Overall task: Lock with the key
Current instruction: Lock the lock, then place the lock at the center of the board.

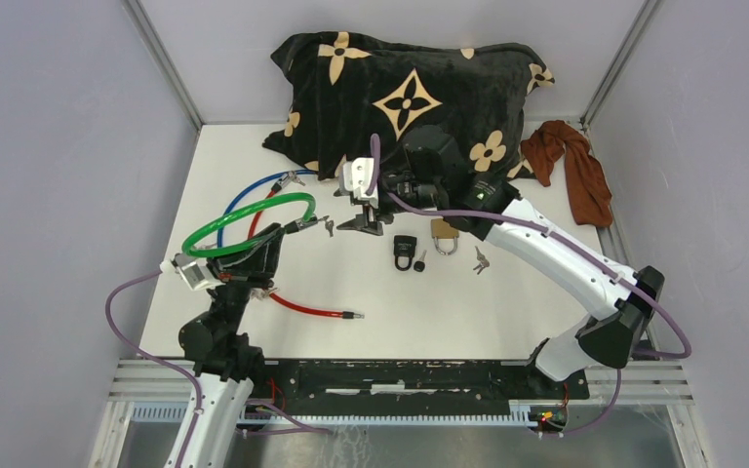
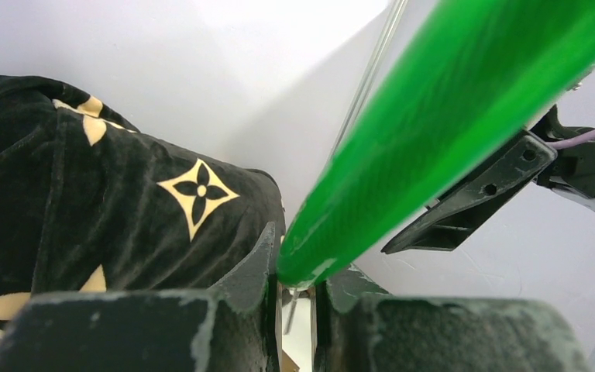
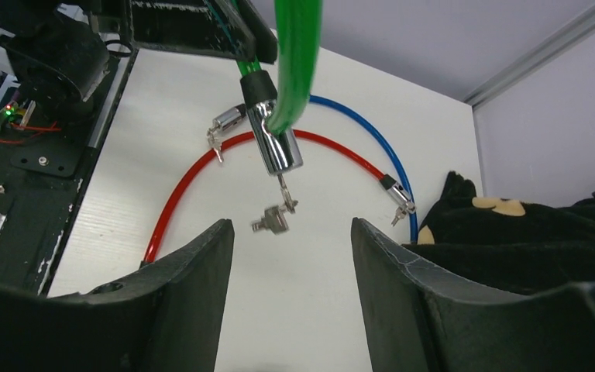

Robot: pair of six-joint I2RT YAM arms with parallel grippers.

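Top view: the left arm bends up at the near left, its left pincer (image 1: 271, 242) shut tight on the green cable lock (image 1: 249, 222), held up off the table. The right arm reaches far left; the right pincer (image 3: 290, 226) is wide open, holding nothing, and the key (image 3: 277, 215) hangs just in front.

Left wrist view: green cable lock (image 2: 449, 116) blurred, oversized, running off top and right edges. Its lower end sinks between fingers (image 2: 252, 271) of left gripper (image 2: 298, 267); contact there dark, hidden.

Right wrist view: green cable cut by top edge. Keys (image 3: 273, 219) hanging under its chrome barrel (image 3: 276, 147) soft, teeth unreadable; join with barrel too small to judge.

Top view: red cable (image 1: 302, 307) and blue cable (image 1: 254, 185) partly covered behind green loop. Left gripper jaws masked beneath loop. Keys at loop's end mere specks.
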